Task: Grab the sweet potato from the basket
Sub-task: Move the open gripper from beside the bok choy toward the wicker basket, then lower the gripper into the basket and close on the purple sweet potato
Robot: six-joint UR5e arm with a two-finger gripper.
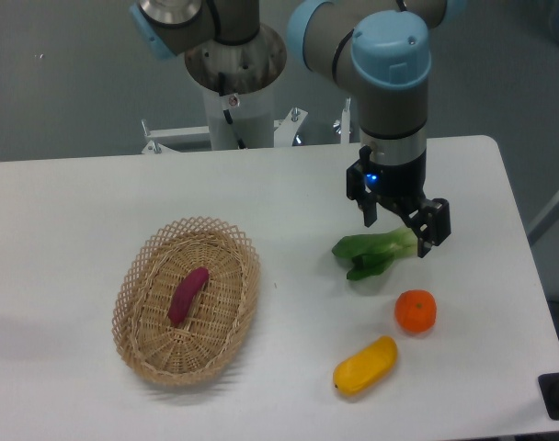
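Stalk end of the bok choy point(376, 254) behind the jaws' right finger.

One fixed camera looks down across the table point(261, 193) toward the arm's base.

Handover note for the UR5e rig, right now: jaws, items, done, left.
Gripper: jaws open, holding nothing, hanging over the leafy green vegetable on the right part of the table, well away from the basket.
Sweet potato: lying in the middle of the basket, on the left part of the table, untouched.
Also out: orange and yellow fruit, in front of the green vegetable.
Done: nothing of the pick.
Left: move over the basket, come down, close on the sweet potato, lift it out.
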